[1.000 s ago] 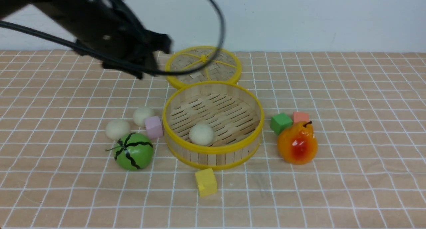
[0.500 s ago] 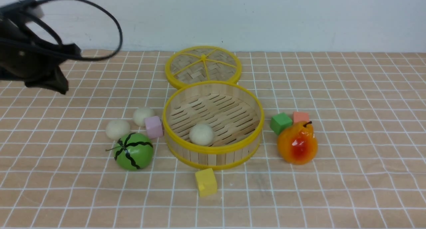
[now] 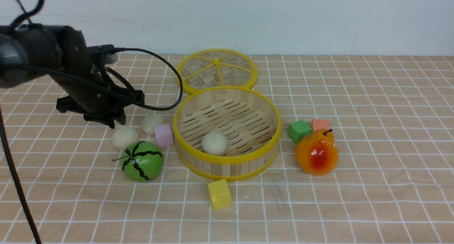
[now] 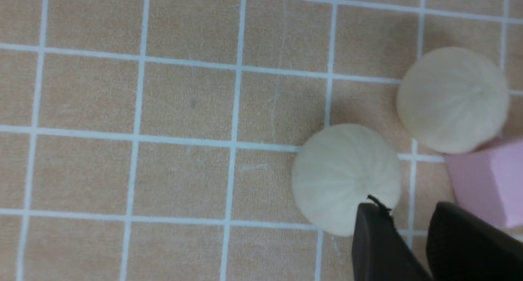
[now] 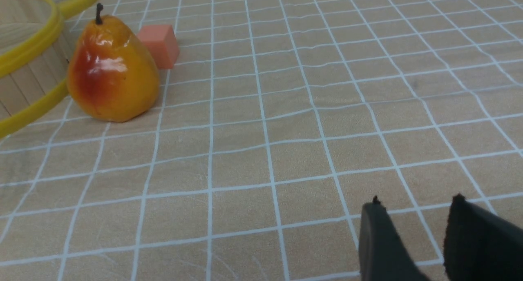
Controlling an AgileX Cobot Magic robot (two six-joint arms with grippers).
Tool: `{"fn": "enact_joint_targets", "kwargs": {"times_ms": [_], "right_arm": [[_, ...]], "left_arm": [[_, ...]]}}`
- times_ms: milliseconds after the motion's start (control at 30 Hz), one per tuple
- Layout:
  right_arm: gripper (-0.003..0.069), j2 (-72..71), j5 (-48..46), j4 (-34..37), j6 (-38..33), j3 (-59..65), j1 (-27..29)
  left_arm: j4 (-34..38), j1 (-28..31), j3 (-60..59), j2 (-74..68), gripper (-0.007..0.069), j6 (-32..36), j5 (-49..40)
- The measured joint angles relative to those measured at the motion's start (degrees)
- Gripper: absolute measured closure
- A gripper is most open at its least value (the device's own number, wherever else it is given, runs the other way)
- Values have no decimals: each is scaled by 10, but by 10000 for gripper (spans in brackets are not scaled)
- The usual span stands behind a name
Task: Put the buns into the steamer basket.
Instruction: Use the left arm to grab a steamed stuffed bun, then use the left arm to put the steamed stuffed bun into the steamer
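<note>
One bun (image 3: 214,143) lies inside the steamer basket (image 3: 227,159), near its front wall. Two more buns (image 3: 125,137) (image 3: 152,123) rest on the cloth left of the basket, beside a pink cube (image 3: 164,135). My left gripper (image 3: 111,121) hangs just behind and above the left-hand bun. In the left wrist view that bun (image 4: 347,179) sits right off the fingertips and the other bun (image 4: 453,99) lies farther out. The left gripper (image 4: 408,209) is open by a narrow gap, holding nothing. My right gripper (image 5: 416,205) is open over bare cloth.
The flat woven lid (image 3: 216,70) lies behind the basket. A green watermelon toy (image 3: 142,161) sits in front of the two loose buns. A yellow cube (image 3: 219,193) lies before the basket; a pear (image 3: 316,151), green cube (image 3: 299,130) and salmon cube (image 3: 320,124) are to its right.
My left arm swung from high near the lid out to the far left, then came down behind the two loose buns. The buns and basket have not moved.
</note>
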State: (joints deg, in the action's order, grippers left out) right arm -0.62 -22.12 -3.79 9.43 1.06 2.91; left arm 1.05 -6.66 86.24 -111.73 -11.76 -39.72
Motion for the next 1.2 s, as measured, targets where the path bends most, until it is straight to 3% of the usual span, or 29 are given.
{"fn": "enact_joint_targets", "kwargs": {"times_ms": [433, 667, 833, 1033, 1200], "right_arm": [[418, 0, 0, 0, 0, 0, 0], [418, 0, 0, 0, 0, 0, 0], [418, 0, 0, 0, 0, 0, 0], [418, 0, 0, 0, 0, 0, 0], [418, 0, 0, 0, 0, 0, 0]], "left_arm": [[-11, 0, 0, -56, 425, -4, 32], [-11, 0, 5, -56, 631, 6, 32], [-11, 0, 30, -52, 638, 38, -11], [45, -8, 72, 10, 638, 77, -42], [132, -59, 101, 38, 638, 125, -27]]}}
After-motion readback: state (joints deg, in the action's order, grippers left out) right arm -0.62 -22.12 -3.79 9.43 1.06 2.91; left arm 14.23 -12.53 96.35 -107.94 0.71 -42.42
